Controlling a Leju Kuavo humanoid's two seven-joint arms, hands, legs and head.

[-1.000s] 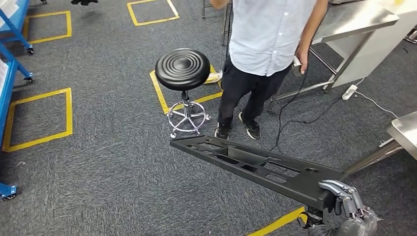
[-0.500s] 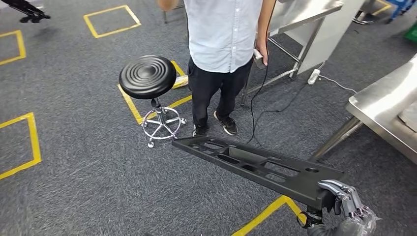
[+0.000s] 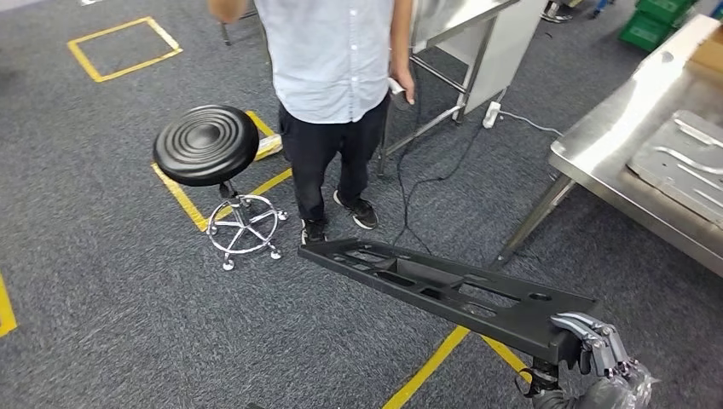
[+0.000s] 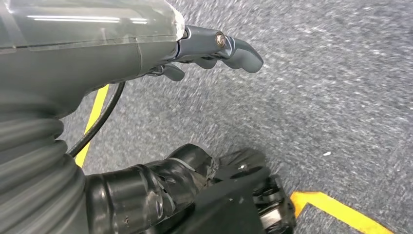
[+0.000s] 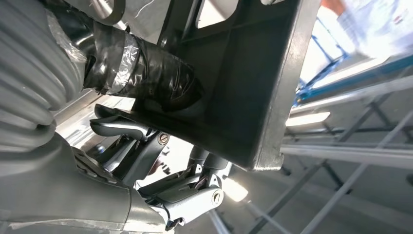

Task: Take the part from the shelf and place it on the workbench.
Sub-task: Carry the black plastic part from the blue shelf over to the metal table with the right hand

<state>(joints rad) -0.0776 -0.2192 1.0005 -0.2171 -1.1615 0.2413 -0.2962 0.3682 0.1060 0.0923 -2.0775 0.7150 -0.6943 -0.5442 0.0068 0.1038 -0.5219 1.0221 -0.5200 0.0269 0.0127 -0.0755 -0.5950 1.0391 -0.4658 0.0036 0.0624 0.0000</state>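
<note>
Floor tape [image 3: 121, 47]: we see a yellow square outline on grey carpet, far out and well to the left of the right hand.
Stool [image 3: 205, 145]: black round seat on a chrome wheeled base, well to the left of the right hand, beyond the part's far tip.
Person [image 3: 331, 60]: light shirt, dark trousers, dark shoes, standing just right of the stool, well ahead of the right hand; one hand holds a small object with a black cable trailing over the carpet.
Left hand [image 4: 214, 48]: we see it hanging over the carpet in the left wrist view, fingers loosely curled, nothing in them.
Part [image 3: 443, 290]: long flat black frame with cut-out slots, in the air over the carpet, running from the right hand up and leftward toward the person's feet.
Right hand [image 3: 597, 345]: we see its fingers wrapped over the part's near end in the head view; in the right wrist view the thumb presses the part's underside, so it holds the part.
Workbench [image 3: 588, 166]: steel top on slanted legs, ahead and to the right of the right hand, apart from the part.
Metal plate [image 3: 682, 162]: grey ribbed sheet lying on the workbench.
</note>
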